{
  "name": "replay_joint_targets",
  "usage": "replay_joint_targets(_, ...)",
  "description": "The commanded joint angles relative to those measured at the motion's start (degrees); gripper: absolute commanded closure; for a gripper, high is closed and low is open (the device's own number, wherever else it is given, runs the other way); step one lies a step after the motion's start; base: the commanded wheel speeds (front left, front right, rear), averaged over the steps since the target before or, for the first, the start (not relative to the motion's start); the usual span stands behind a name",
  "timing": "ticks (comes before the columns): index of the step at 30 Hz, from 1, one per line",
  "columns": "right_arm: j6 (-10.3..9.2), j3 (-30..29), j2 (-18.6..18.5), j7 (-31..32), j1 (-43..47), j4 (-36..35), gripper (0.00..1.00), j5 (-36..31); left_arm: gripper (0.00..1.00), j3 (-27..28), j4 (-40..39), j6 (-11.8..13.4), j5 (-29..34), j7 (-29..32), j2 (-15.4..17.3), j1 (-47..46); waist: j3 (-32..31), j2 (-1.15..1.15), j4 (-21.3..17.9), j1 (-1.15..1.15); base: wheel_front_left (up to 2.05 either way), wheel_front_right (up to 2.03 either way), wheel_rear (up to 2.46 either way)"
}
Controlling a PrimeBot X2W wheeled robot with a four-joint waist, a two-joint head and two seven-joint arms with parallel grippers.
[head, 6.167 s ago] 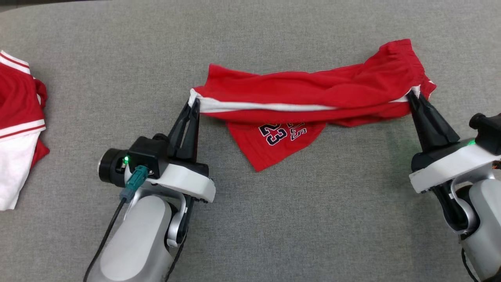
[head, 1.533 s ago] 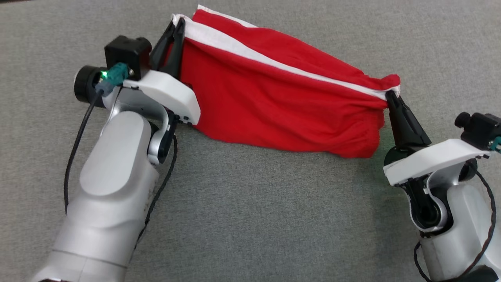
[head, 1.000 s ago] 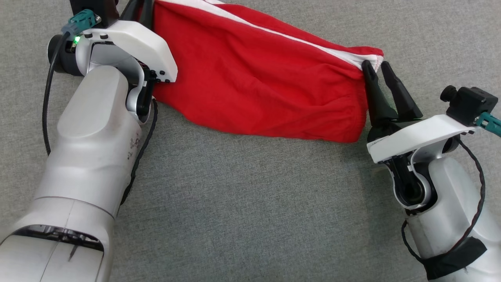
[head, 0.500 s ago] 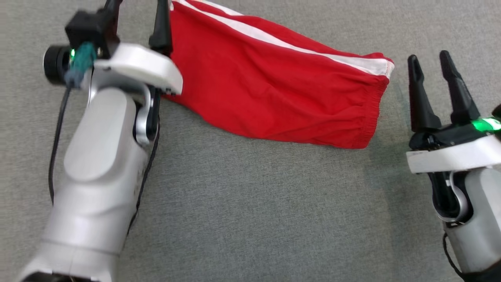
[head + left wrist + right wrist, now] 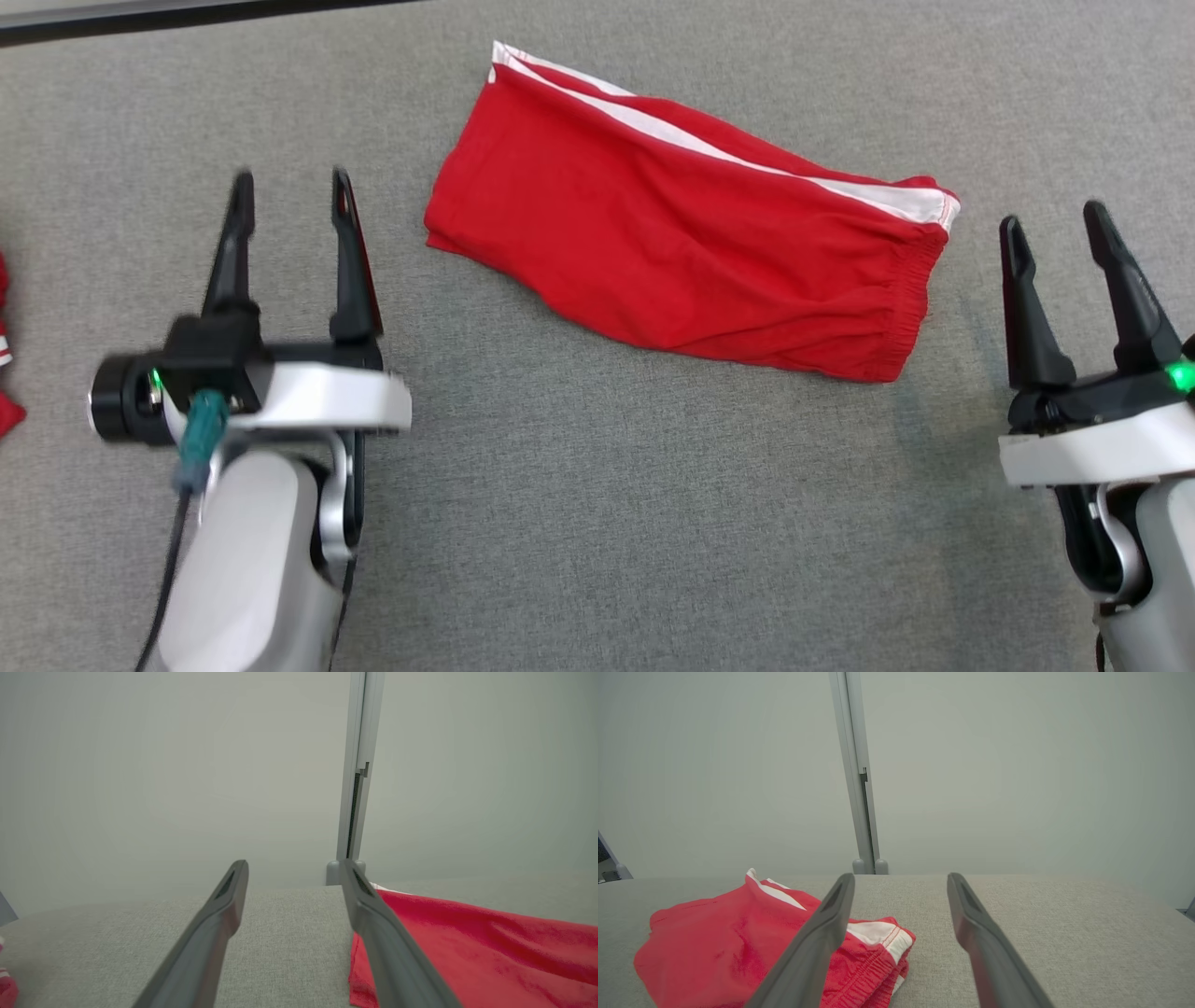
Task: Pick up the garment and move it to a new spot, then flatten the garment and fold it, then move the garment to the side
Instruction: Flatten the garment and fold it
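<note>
Left jaws and right jaws hang wide open and empty above the grey counter (image 5: 597, 523); just beyond, between them, the red garment (image 5: 681, 261) lies free, seemingly folded, with only its move aside apparently left.

One folded red fabric garment (image 5: 681, 271), white-striped, between two left fingers (image 5: 347, 261) and two right fingers (image 5: 1025, 317); one red cloth scrap (image 5: 6, 420) outside the left pair.

Soft even light; left tool (image 5: 292, 179) motion-blurred.
</note>
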Motion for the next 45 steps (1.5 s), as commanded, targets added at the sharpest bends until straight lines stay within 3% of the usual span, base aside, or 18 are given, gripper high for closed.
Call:
replay_joint_targets(1,0.00,-0.31,-0.03,0.50,1.36,-0.07,0.00,-0.85,0.00,0.05,-1.01,0.47,0.72,0.01,0.43,2.31,-1.04,0.00,0.51,0.00,0.00,0.00,0.00)
replay_joint_targets(9,0.00,-1.71,1.17,2.02,5.03,-1.16,0.00,-1.75,0.00,-0.17,-2.46,0.67,1.01,0.10,1.63,10.54,-3.33,0.00,0.80,0.00,0.00,0.00,0.00)
replay_joint_targets(27,0.00,-2.67,2.08,3.52,5.85,-2.23,0.00,-1.43,0.00,-1.34,-3.08,0.25,0.12,0.48,2.19,9.99,-3.87,0.00,1.25,0.00,0.00,0.00,0.00)
replay_joint_targets(34,0.00,-2.89,2.25,3.80,4.22,-3.01,0.00,-0.90,0.00,-4.41,1.59,-4.14,-0.81,2.95,1.62,1.04,-0.96,0.00,0.52,0.00,0.00,0.00,0.00)
replay_joint_targets(39,0.00,-2.04,2.38,3.36,2.74,-2.58,0.00,-0.32,0.00,-6.67,11.96,-8.26,-2.37,7.46,0.87,-7.83,1.38,0.00,-1.40,0.00,0.00,0.00,0.00)
replay_joint_targets(45,0.00,-1.37,2.94,2.64,1.75,-0.78,0.00,0.65,0.00,-6.96,25.21,-10.63,-4.52,11.40,0.34,-14.23,2.59,0.00,-3.56,0.00,0.00,0.00,0.00)
